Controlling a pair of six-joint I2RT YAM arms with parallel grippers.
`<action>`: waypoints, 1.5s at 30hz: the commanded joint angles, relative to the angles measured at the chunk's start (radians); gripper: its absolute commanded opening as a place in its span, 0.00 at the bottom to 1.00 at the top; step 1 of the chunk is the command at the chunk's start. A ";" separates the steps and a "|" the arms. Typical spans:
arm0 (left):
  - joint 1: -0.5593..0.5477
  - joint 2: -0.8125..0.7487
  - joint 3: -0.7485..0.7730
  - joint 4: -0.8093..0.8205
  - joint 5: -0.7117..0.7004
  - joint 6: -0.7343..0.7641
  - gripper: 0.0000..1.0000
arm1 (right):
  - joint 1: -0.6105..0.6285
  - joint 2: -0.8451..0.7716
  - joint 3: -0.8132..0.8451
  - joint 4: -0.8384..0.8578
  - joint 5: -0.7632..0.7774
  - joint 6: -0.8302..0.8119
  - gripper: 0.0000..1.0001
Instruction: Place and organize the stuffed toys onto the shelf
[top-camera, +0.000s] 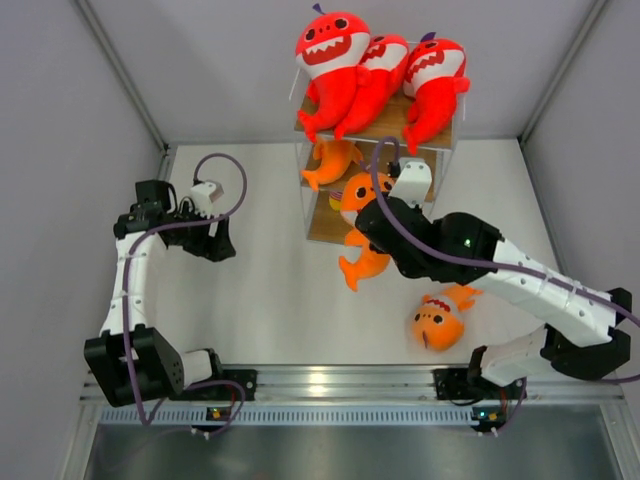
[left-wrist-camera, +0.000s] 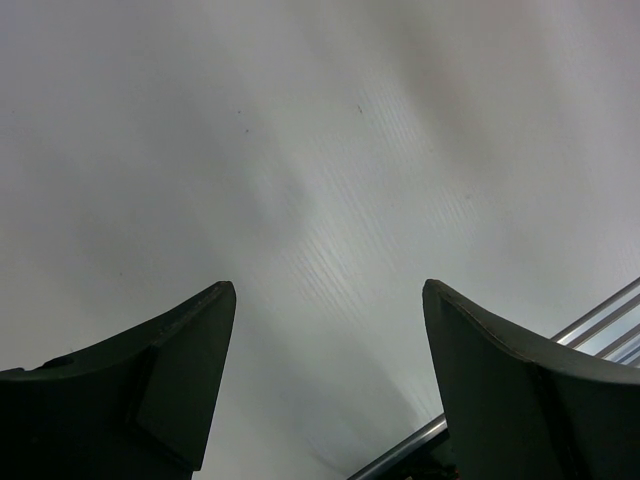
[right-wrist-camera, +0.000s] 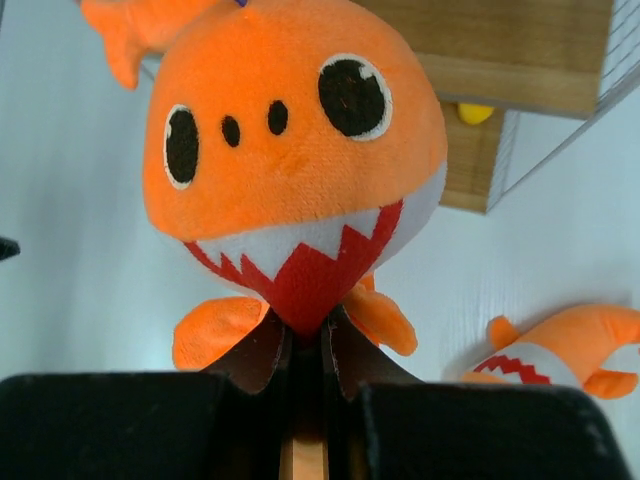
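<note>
Three red shark plushes (top-camera: 375, 75) lie side by side on the top board of the shelf (top-camera: 440, 135). One orange fish plush (top-camera: 332, 160) lies on a lower tier. My right gripper (right-wrist-camera: 306, 330) is shut on a second orange fish plush (right-wrist-camera: 290, 170), pinching its red mouth, and holds it beside the shelf's front; that plush also shows in the top view (top-camera: 362, 262). A third orange fish plush (top-camera: 438, 325) lies on the table near the right arm and shows in the right wrist view (right-wrist-camera: 565, 345). My left gripper (left-wrist-camera: 330, 300) is open and empty over the bare table at the left (top-camera: 215, 240).
Grey walls enclose the white table on three sides. A metal rail (top-camera: 330, 380) runs along the near edge. A small yellow object (right-wrist-camera: 474, 113) sits under a shelf board.
</note>
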 joint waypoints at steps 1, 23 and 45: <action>-0.006 -0.025 0.002 0.036 -0.015 0.003 0.82 | -0.020 0.053 0.081 -0.092 0.169 0.018 0.00; -0.006 -0.058 -0.034 0.036 -0.034 0.027 0.83 | -0.296 0.139 -0.040 0.546 0.120 -0.392 0.13; -0.006 -0.071 -0.044 0.034 -0.028 0.033 0.83 | -0.333 0.131 -0.088 0.615 0.048 -0.439 0.81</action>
